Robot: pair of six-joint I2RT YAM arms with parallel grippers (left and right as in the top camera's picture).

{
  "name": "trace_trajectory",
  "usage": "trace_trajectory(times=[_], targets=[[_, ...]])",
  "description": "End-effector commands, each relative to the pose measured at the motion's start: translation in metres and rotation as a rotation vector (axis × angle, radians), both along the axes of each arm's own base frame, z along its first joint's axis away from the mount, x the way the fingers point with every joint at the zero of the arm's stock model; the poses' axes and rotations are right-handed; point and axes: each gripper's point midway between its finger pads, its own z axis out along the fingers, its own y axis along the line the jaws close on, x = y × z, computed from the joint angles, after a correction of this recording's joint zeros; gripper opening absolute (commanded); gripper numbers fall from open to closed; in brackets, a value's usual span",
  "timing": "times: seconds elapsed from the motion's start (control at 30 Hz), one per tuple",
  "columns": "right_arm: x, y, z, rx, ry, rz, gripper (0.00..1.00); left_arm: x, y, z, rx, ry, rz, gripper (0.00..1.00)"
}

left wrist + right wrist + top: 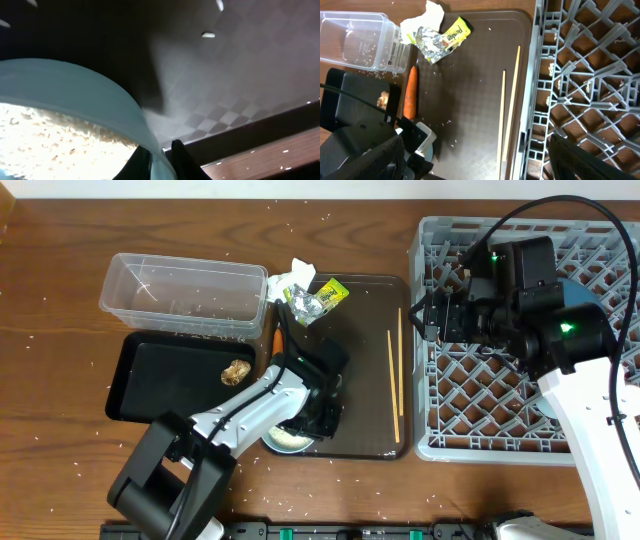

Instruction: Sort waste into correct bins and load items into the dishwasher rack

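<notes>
My left gripper (161,160) is slightly open around the rim of the light-blue bowl (75,90), which holds rice grains (50,130). From overhead, the bowl (288,440) sits at the front of the brown serving tray (350,420). My right gripper (422,318) is open and empty, above the grey rack's (500,380) left edge. Crumpled paper (290,278), the foil wrapper (322,297) and the carrot (275,338) lie at the serving tray's back left. The chopsticks (395,380) lie along its right side. The brown lump (237,371) is in the black tray (160,375). The cups are out of view.
The clear tub (180,295) stands behind the black tray. Rice grains are scattered over the wooden table and serving tray. A blue plate (578,292) shows partly under my right arm, in the rack. The right wrist view shows the carrot (411,92) and chopsticks (507,115).
</notes>
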Motion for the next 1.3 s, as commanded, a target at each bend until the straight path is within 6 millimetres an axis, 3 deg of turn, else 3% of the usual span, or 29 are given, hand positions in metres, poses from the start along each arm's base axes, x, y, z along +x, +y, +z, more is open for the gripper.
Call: trace_trajectory(times=[0.0,0.43,0.5,0.83,1.0,1.13,1.27], targets=[[-0.001,-0.004,0.005,0.003,-0.008,-0.020,0.84,-0.004,0.003,-0.006,0.009,0.026,0.009,0.15],[-0.004,-0.005,0.003,-0.001,0.010,-0.020,0.84,0.004,0.011,-0.007,0.014,0.052,0.058,0.17],[-0.004,-0.005,0.003,-0.001,0.010,-0.020,0.84,0.004,0.014,-0.007,0.033,0.048,0.058,0.22],[-0.005,-0.005,0.002,-0.002,0.013,-0.020,0.84,0.002,0.019,-0.020,0.070,0.070,0.031,0.22],[-0.005,-0.005,0.002,-0.003,0.015,-0.020,0.84,0.000,0.020,-0.021,0.065,0.076,-0.003,0.06],[-0.007,-0.006,0.001,-0.005,0.022,-0.020,0.84,0.003,0.017,-0.015,0.057,0.076,-0.001,0.06],[-0.008,-0.006,0.000,-0.007,0.030,-0.019,0.84,0.012,0.011,0.007,0.047,0.060,-0.002,0.06]])
